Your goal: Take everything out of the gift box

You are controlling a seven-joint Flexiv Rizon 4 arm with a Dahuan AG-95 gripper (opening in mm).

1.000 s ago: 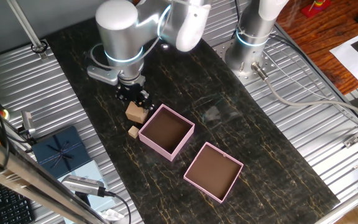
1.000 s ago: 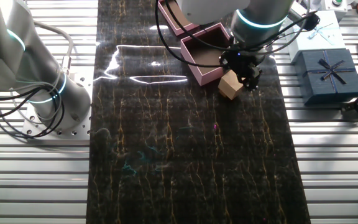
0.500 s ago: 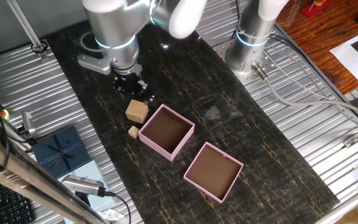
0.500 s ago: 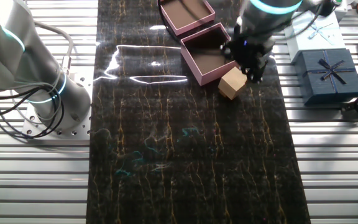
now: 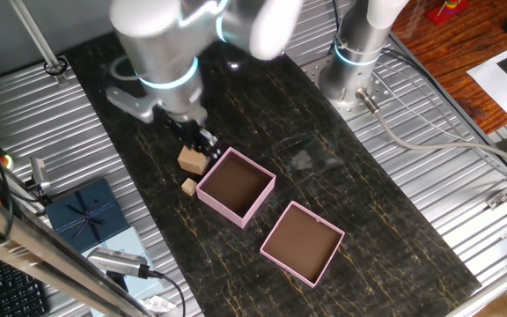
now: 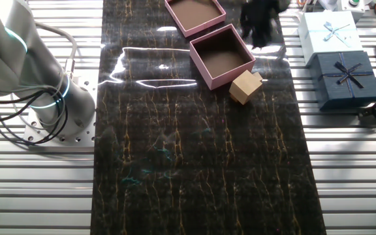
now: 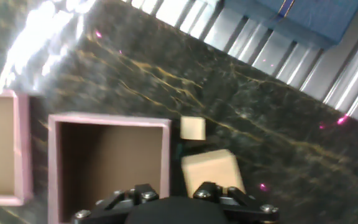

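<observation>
Two wooden blocks — a larger (image 6: 245, 87) and a smaller (image 7: 192, 128) — sit on the mat just outside the gift box (image 6: 222, 55), whose brown inside looks bare. My gripper (image 6: 260, 25) hangs above them holding nothing — its opening I cannot tell through the blur.

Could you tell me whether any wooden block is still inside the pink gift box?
No, the gift box shows only its bare brown floor.

opposed high views, perhaps overlapping tabletop (image 5: 324, 167)
</observation>
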